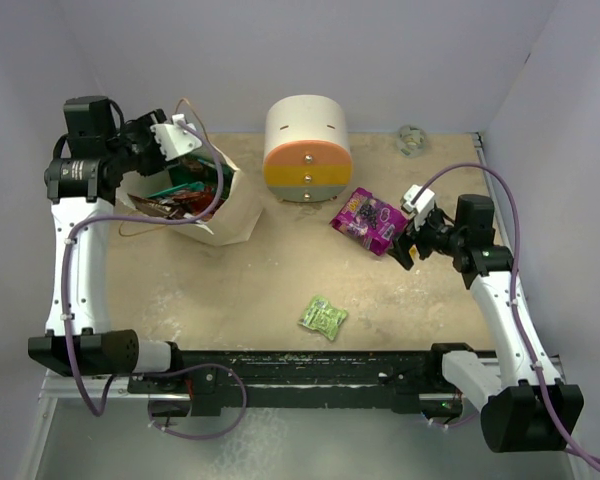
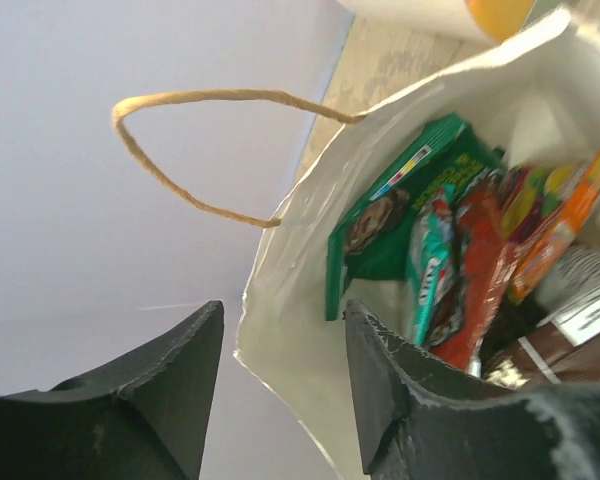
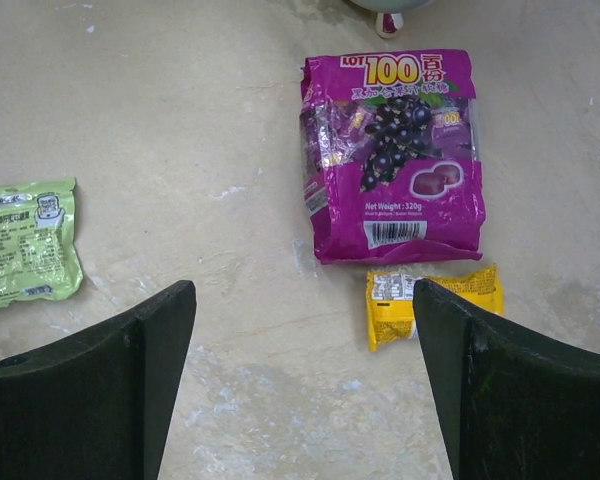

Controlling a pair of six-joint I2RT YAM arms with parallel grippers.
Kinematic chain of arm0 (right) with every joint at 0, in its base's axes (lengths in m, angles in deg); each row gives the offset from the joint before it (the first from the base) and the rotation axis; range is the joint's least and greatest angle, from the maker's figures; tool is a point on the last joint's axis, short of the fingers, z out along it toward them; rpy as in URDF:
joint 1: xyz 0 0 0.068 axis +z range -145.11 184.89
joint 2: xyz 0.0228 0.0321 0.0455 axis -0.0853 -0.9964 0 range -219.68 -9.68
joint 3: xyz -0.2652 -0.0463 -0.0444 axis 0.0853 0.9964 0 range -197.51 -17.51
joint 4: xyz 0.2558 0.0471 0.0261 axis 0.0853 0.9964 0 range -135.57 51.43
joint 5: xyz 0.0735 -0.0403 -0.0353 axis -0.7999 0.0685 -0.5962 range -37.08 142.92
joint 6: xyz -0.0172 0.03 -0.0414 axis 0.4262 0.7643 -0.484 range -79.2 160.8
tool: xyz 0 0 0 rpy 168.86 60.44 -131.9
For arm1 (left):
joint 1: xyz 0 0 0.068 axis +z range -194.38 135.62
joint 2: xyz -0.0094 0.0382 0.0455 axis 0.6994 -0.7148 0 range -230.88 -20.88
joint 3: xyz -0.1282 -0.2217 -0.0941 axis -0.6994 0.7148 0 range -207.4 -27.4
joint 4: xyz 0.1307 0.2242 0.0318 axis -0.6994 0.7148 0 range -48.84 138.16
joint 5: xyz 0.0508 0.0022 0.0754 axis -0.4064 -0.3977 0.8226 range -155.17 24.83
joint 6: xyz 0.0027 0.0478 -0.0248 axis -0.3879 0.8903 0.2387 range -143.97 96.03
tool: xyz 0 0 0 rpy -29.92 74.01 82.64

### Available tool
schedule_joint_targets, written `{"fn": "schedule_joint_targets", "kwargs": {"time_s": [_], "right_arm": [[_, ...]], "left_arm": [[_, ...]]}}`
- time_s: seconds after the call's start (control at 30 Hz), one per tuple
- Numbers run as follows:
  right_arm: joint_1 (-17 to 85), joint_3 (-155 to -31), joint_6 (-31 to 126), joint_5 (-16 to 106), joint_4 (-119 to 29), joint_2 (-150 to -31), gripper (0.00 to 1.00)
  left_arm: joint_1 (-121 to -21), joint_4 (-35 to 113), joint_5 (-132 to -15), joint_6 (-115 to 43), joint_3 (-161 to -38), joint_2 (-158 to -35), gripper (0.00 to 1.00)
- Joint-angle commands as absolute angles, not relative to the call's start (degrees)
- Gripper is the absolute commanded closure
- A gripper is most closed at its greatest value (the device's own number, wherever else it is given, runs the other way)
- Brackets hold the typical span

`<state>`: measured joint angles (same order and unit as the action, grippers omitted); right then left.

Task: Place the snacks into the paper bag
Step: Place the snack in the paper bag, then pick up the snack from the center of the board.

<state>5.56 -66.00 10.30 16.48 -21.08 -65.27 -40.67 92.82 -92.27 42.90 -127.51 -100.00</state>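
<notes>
Top view: the paper bag [image 1: 232,215] stands at the far left of the table [image 1: 250,290], beside the round drawered container [image 1: 307,145]. The left fingers [image 1: 185,138] hang over the bag's mouth.

Left wrist view: a green packet [image 2: 400,210] and a red packet [image 2: 480,270] stand inside the bag with others. These fingers are parted and hold nothing.

Right wrist view: the right fingers [image 3: 130,380] are spread wide and empty above the table. The purple packet [image 3: 392,160] lies ahead. A small yellow packet [image 3: 435,300] lies just beside the purple one and is partly hidden in the top view. The lime-green packet [image 1: 323,317] lies well apart.
</notes>
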Motion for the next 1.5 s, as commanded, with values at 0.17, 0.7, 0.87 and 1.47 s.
{"fn": "schedule_joint_targets", "kwargs": {"time_s": [0.17,0.7,0.87,1.47], "right_arm": [[5.2,-66.1,12.9,19.3,-24.4,-64.3,0.08],[5.3,-70.3,15.0,24.2,-22.2,-65.9,0.00],[5.2,-70.9,17.7,31.0,-23.7,-66.9,0.00],[5.3,-74.0,11.0,37.3,-20.7,-80.8,0.04]], "left_arm": [[-40.4,92.5,-95.1,18.4,-126.1,-94.5,0.31],[-40.3,84.2,-89.5,1.9,-113.4,-84.8,0.04],[-40.3,81.6,-89.8,-1.7,-110.8,-82.0,0.01],[-40.3,79.0,-91.0,-6.2,-105.5,-76.4,0.01]]}}
